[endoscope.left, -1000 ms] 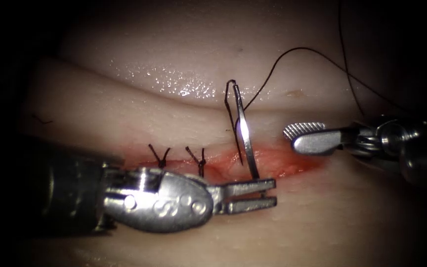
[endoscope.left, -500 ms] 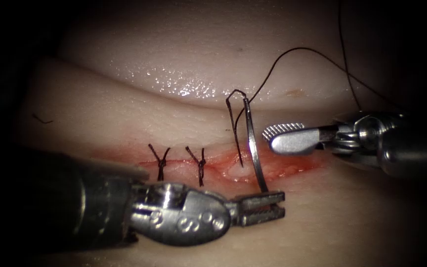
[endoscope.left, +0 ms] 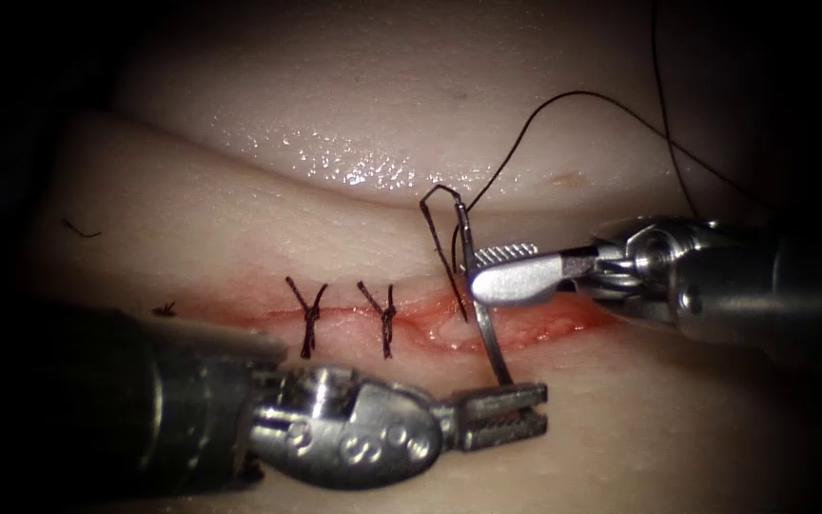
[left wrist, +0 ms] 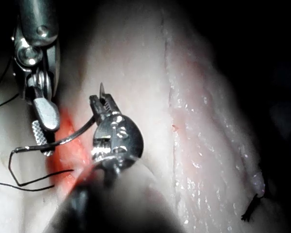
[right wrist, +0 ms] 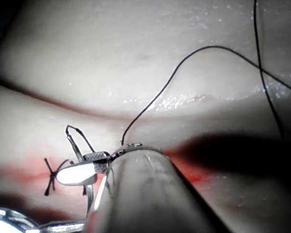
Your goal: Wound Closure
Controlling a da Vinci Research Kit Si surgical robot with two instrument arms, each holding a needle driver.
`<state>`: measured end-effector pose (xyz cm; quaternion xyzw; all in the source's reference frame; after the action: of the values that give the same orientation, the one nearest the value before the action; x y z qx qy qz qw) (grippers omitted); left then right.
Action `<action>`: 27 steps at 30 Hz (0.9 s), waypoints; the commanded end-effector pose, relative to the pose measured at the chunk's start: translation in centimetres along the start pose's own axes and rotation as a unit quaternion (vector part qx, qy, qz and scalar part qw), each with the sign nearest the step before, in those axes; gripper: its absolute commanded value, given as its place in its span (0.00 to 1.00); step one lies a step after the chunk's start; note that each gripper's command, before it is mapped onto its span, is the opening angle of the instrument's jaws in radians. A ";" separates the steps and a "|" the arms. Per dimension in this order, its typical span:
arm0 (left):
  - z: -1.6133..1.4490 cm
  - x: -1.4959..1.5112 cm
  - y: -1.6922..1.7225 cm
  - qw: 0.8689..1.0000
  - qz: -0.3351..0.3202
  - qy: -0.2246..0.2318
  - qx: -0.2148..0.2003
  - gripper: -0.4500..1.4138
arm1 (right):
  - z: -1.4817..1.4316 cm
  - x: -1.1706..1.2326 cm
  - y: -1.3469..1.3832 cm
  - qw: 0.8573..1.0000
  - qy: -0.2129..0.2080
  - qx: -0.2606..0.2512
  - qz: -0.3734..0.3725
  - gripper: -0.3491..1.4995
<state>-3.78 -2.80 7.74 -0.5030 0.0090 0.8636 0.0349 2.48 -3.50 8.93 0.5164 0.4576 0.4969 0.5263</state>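
Tissue (endoscope.left: 240, 219) glistening, cut (endoscope.left: 525, 328) red centre frame, two knots (endoscope.left: 308, 312) left. Left tool (endoscope.left: 497, 416) grips needle (endoscope.left: 483, 328) near tip; right tool (endoscope.left: 506, 271) jaws parted around needle shaft, thread (endoscope.left: 525, 133) trailing upper right.

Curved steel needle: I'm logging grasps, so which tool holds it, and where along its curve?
The left tool grips the curved steel needle near its pointed tip; the open right tool holds nothing.

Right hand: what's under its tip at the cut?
Under the right hand runs the needle, held near its point by the left hand. The cut shows below; the needle's stretch beneath the tip is covered.
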 end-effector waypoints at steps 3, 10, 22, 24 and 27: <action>0.08 -0.01 0.05 1.000 0.000 0.000 -0.004 0.00 | 0.11 -0.03 0.07 1.000 -0.006 -0.004 -0.001 0.84; 0.07 0.02 0.07 1.000 0.005 0.001 -0.006 0.00 | 0.10 0.02 0.13 1.000 -0.015 -0.013 -0.005 0.84; 0.04 0.04 0.08 1.000 0.008 0.004 -0.009 0.00 | 0.09 -0.02 0.14 0.999 -0.045 -0.001 -0.020 0.00; 0.04 0.04 0.08 1.000 0.008 0.004 -0.009 0.00 | 0.06 -0.02 0.14 0.999 -0.043 -0.010 -0.026 0.00; 0.04 0.05 0.08 1.000 0.008 0.004 -0.009 0.00 | 0.02 0.00 0.15 0.999 -0.035 -0.020 -0.031 0.00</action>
<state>-3.79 -2.84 7.66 -0.5064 0.0059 0.8620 0.0233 2.41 -3.49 9.03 0.5038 0.4452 0.4727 0.5696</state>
